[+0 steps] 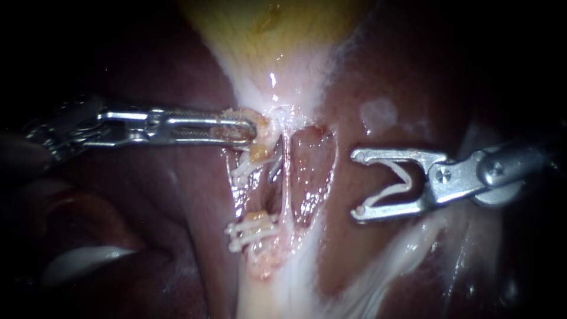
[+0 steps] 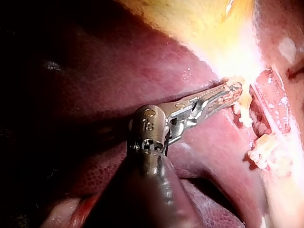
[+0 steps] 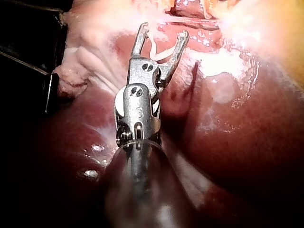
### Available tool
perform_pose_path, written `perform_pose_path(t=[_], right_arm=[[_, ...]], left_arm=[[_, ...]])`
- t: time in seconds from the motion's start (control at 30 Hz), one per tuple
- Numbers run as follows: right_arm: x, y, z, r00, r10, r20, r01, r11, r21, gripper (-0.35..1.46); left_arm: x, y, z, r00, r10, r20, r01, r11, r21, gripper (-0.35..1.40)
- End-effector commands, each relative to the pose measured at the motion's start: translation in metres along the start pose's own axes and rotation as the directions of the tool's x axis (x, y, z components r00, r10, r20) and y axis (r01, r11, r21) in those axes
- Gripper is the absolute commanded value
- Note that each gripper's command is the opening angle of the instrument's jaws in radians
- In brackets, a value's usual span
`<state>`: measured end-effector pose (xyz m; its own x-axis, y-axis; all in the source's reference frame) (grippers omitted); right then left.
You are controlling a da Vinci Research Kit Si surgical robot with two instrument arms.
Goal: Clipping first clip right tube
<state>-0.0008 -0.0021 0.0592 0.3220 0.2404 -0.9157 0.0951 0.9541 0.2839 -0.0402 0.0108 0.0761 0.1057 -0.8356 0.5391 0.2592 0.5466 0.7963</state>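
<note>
My left instrument [image 1: 251,129] comes in from the left, its jaws shut on yellowish tissue [image 1: 263,127] at the gallbladder's neck; the left wrist view shows the same grip [image 2: 232,90]. Just below it the left tube carries white clips, an upper group [image 1: 245,170] and a lower group [image 1: 254,229]. A thin pale tube [image 1: 287,177] runs beside them, bare, with an open window of tissue to its right. My right instrument [image 1: 357,184] hovers right of that window, apart from the tube. Its jaws stand wide, holding a white V-shaped clip [image 1: 393,183] [image 3: 159,54] that touches both.
The yellow gallbladder [image 1: 271,23] lies at the top, and dark red liver [image 1: 147,71] spreads on both sides. White connective tissue [image 1: 283,289] runs down from the dissected area. A pale glistening fold [image 1: 82,263] sits at the lower left.
</note>
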Motion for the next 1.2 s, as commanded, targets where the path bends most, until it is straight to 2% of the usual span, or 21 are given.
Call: perform_pose_path(t=[0.03, 0.23, 0.4, 0.7, 0.93, 1.2], right_arm=[[0.0, -0.0001, 0.0, 1.0, 0.001, 0.001, -0.001, 1.0, 0.0, 0.48], [0.0001, -0.0002, 0.0, 1.0, 0.0, 0.0, 0.0, 1.0, 0.001, 0.48], [0.0001, -0.0002, 0.0001, 1.0, 0.001, 0.0, -0.001, 1.0, 0.001, 0.48], [0.0002, -0.0002, 0.0001, 1.0, 0.001, 0.0, -0.001, 1.0, 0.0, 0.48], [0.0002, -0.0002, 0.0002, 1.0, 0.001, 0.001, -0.001, 1.0, 0.0, 0.48], [0.0004, -0.0002, 0.0007, 1.0, 0.001, 0.001, -0.001, 1.0, -0.002, 0.49]], left_arm=[[0.0, -0.0001, -0.0001, 1.0, 0.0, 0.0, 0.0, 1.0, 0.0, -0.35], [-0.0008, -0.0008, -0.0012, 1.0, -0.005, 0.0, 0.005, 1.0, -0.003, -0.35], [-0.0022, -0.0022, -0.0029, 0.9999, -0.016, -0.004, 0.015, 1.0, -0.005, -0.35], [-0.0046, -0.0046, -0.0056, 0.9988, -0.032, 0.037, 0.032, 0.999, 0.0, -0.35], [-0.0052, -0.0052, -0.0073, 0.9979, -0.037, 0.053, 0.037, 0.999, 0.003, -0.35], [-0.0056, -0.0061, -0.0081, 0.9971, -0.041, 0.065, 0.041, 0.999, 0.004, -0.35]])
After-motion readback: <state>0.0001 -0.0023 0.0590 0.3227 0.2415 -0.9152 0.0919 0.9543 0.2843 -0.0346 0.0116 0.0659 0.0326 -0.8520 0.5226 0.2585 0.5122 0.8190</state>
